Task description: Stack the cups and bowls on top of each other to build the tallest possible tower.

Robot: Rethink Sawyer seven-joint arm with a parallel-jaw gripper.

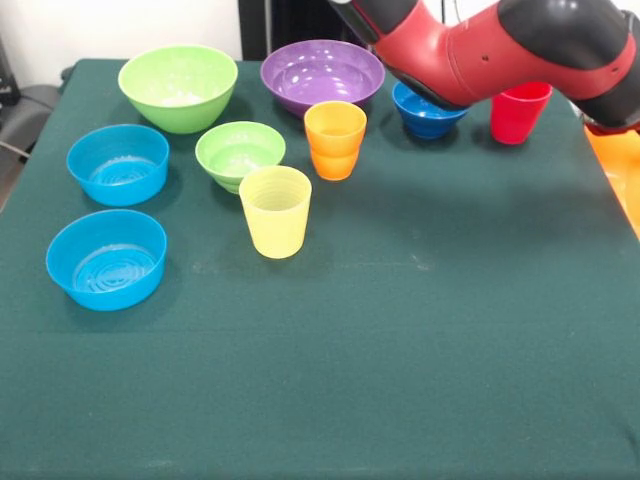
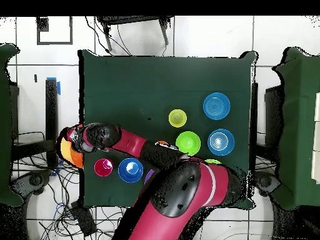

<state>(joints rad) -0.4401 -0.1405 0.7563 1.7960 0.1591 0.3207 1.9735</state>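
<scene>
On the green table stand a large green bowl [image 1: 178,88], a purple bowl [image 1: 322,75], a small green bowl [image 1: 240,155], two light blue bowls [image 1: 118,164] [image 1: 106,259] and a dark blue bowl [image 1: 428,113]. The orange cup [image 1: 335,140], yellow cup [image 1: 275,211] and red cup [image 1: 518,112] stand upright, each alone. The huge orange bowl [image 1: 622,165] shows at the right edge. No tower is in view. My arm [image 1: 500,45] reaches over the back right. In the overhead view my gripper [image 2: 74,139] is above the huge orange bowl [image 2: 66,155], its state hidden.
The table [image 1: 400,350] is covered in dark green cloth. The arm's thick links [image 2: 181,190] hide the purple bowl, the orange cup and part of the large green bowl from above. Chairs [image 2: 294,125] stand at the table's sides and cables [image 2: 69,209] lie on the floor.
</scene>
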